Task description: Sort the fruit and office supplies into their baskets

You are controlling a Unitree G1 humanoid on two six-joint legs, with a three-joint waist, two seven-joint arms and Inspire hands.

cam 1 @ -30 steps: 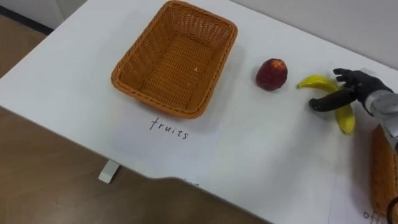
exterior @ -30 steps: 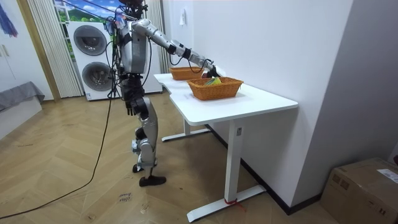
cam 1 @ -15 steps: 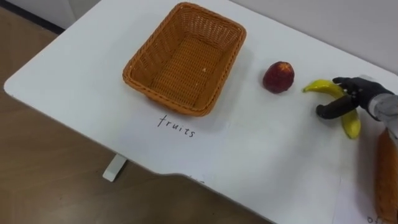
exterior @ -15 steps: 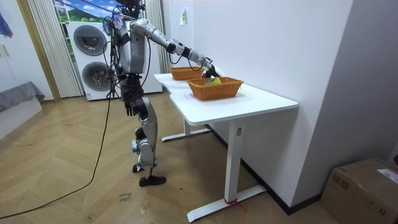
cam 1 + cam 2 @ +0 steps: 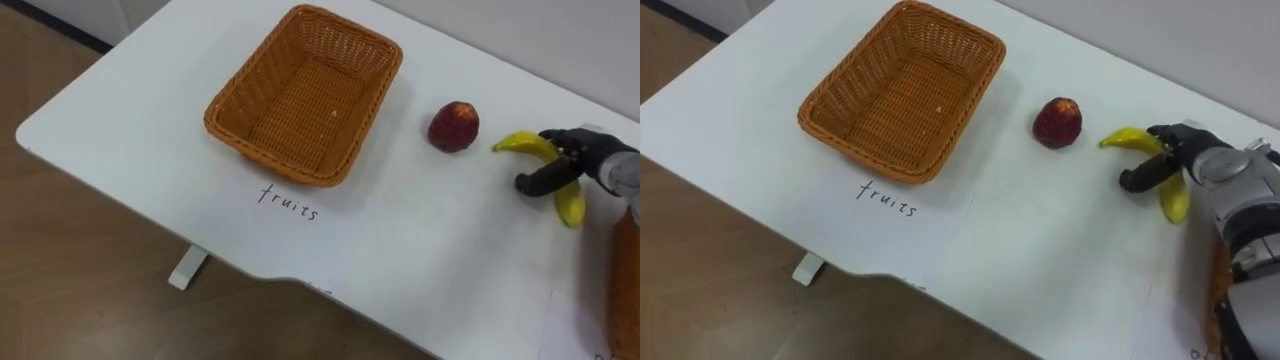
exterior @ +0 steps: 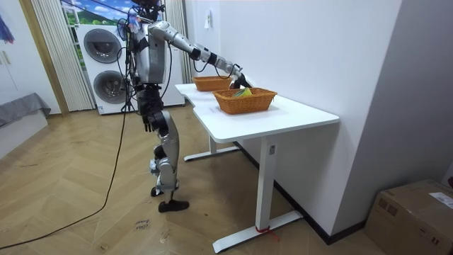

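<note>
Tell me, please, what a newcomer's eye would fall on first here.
The empty wicker basket stands out on the white table, a handwritten label before it. To its right lies a red apple, and further right the right robot hand is open over a yellow banana.

Right arm, head camera: the forearm enters from 4 o'clock, wrist in line with it. The right hand (image 5: pixel 585 156) sits at 3 o'clock, back uppermost. Its fingers (image 5: pixel 555 136) reach over the banana (image 5: pixel 515 143) from the 12 o'clock side, and the thumb (image 5: pixel 535 183) stretches across it, tip toward 9 o'clock. Room view: the robot stands upright, right arm stretched out and sloping down over the counter (image 6: pixel 297 113).
</note>
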